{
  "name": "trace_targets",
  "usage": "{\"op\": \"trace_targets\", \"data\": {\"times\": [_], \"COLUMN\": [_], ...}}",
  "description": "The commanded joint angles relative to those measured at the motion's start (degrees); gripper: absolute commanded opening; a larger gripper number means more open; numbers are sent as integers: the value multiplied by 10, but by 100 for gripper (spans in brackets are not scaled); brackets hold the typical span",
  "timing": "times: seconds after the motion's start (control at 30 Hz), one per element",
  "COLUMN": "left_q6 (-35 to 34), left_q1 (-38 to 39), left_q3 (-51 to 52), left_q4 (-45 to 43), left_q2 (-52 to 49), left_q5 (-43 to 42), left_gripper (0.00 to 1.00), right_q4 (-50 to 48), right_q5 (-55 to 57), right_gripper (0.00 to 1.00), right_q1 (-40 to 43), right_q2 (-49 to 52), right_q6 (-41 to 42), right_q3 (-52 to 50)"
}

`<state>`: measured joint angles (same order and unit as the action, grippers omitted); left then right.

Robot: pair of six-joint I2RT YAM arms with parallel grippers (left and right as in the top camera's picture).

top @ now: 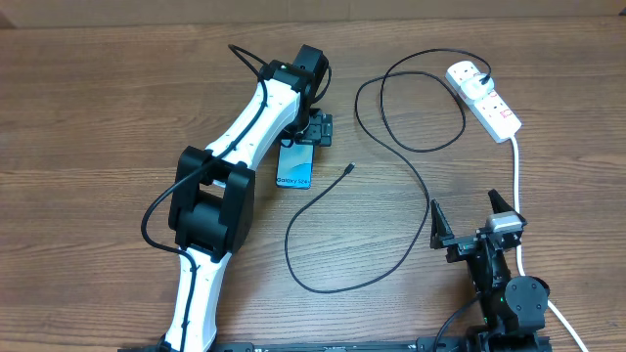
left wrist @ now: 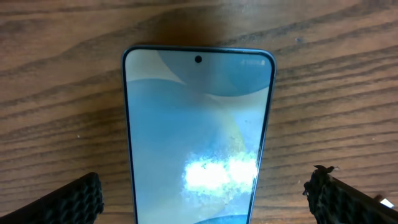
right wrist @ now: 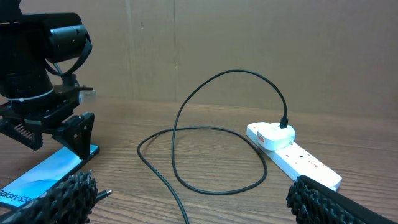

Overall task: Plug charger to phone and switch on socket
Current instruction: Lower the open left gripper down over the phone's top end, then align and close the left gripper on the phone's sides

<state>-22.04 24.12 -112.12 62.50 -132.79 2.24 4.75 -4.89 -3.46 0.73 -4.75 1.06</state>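
The left gripper (left wrist: 205, 198), spread over the phone (left wrist: 198, 124), should descend squarely onto its long edges (short ends left clear); the right gripper (top: 469, 219), likewise spread, sits at five o'clock.

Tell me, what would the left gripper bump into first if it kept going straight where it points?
Probably the phone: it lies straight ahead of the left gripper, between its open fingers. The fingers stand wider than it, so their tips may meet the table beside it instead.

Wood-grain table (top: 117, 98) before a plain brown cardboard wall (right wrist: 249, 37).
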Motion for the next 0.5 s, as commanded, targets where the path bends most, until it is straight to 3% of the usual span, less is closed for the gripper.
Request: {"op": "trace_targets", "data": {"times": [0.0,0.47], "left_q6": [12,12], "left_q1": [0,0], "left_q3": [-4,-4], "left_q4": [-9,-26], "left_q2": [-10,-10], "left_q5": [9,9], "left_gripper": [100,100], "right_q4": [-2,-2], "right_q5": [5,5], "right_gripper": [100,100], "right_q1": [-3,-3], "right_q2": [-6,-6], "right_q6": [-2,-2], "right_q3": [-6,-6]}}
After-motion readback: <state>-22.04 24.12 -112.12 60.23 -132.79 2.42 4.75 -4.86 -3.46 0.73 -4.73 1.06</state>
